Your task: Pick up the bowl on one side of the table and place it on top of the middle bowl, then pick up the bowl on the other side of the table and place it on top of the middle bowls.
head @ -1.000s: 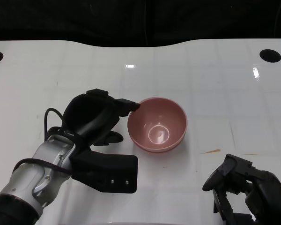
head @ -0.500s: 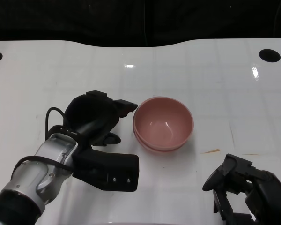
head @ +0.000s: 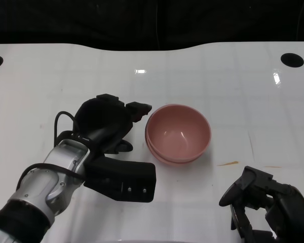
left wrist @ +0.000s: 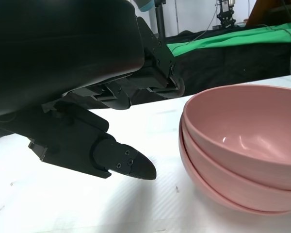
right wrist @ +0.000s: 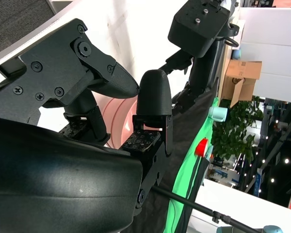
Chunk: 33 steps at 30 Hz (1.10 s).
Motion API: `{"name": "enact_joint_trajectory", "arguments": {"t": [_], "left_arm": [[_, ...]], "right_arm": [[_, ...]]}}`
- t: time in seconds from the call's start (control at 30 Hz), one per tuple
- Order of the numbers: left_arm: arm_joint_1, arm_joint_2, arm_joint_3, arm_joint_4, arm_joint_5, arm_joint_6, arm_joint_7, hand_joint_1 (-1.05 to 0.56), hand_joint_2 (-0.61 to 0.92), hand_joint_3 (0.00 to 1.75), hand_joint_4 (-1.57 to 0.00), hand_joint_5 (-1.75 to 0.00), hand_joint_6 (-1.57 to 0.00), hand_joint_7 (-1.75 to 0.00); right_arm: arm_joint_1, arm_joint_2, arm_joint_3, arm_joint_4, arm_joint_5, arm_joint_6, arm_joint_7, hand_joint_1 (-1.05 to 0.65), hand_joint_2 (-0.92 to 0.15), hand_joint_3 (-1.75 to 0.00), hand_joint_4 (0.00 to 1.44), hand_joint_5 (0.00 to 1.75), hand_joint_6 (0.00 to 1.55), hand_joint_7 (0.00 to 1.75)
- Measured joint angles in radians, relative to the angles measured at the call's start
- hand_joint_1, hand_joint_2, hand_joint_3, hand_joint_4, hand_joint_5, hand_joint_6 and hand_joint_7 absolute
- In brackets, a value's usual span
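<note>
Now my left hand [head: 109, 124] sits just beside the bowls [head: 178, 133] on the table [head: 233, 81], holding nothing, its fingers [left wrist: 123, 162] spread and close to the rim without touching it, as far as the left wrist view shows. That view shows three pink rims nested one inside another, so I judge the stack complete: nothing else pink lies on the table in the head view. The stack stands near the middle of the table, upright, though the top bowl looks seated slightly off-centre toward my right.

My right hand [head: 266, 205] is held up at the near right edge, well apart from the bowls. Its fingers [right wrist: 153, 104] are curled part-way with nothing between them; I would call it loosely closed, but from these angles I cannot tell for sure.

What worries me is the left hand's position. Its fingertips are so close to the rim that any sideways drift, or a lift that swings toward the bowls, could clip the top bowl and slide it off or push the whole stack across the glossy table. The bowls look smooth and hard, so they would skate easily. I would pull the hand straight back, away from the stack, before raising it. The cable [head: 61, 124] looped by the left wrist is near the forearm only, and I see no snag risk with the bowls.
</note>
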Motion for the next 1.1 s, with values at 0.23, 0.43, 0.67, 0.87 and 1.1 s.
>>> {"name": "enact_joint_trajectory", "arguments": {"t": [0.23, 0.43, 0.67, 0.87, 1.1], "left_arm": [[0.001, -0.003, 0.011, 0.0, -0.011, -0.049, 0.078, -0.4, 0.91, 0.01, -0.17, -0.38, -0.23, -0.01], [0.001, 0.001, 0.023, 0.025, -0.066, -0.17, 0.126, -0.36, 0.92, 0.04, -0.04, -0.63, -0.27, -0.02], [0.001, 0.018, 0.03, 0.072, -0.116, -0.274, 0.117, -0.35, 0.91, 0.06, -0.09, -0.67, -0.55, -0.13], [0.001, 0.025, 0.031, 0.094, -0.122, -0.286, 0.088, -0.36, 0.92, 0.04, -0.19, -0.64, -0.67, -0.11], [-0.007, 0.026, 0.031, 0.096, -0.123, -0.286, 0.057, -0.39, 0.92, 0.05, -0.17, -0.64, -0.71, -0.1]], "right_arm": [[0.0, 0.0, 0.0, 0.0, -0.001, 0.0, 0.0, -0.16, -0.47, -1.27, 0.78, 1.7, 0.76, 1.36], [0.001, 0.0, 0.0, -0.002, -0.003, 0.0, 0.0, -0.16, -0.47, -1.28, 0.78, 1.7, 0.76, 1.36], [0.005, 0.0, 0.0, -0.006, -0.003, 0.001, 0.0, -0.16, -0.47, -1.28, 0.78, 1.7, 0.76, 1.36], [0.004, 0.0, 0.0, -0.006, -0.006, 0.001, -0.001, -0.17, -0.46, -1.28, 0.78, 1.7, 0.76, 1.37], [0.004, 0.0, 0.0, -0.007, -0.006, 0.002, 0.0, -0.17, -0.47, -1.27, 0.78, 1.7, 0.76, 1.37]]}}
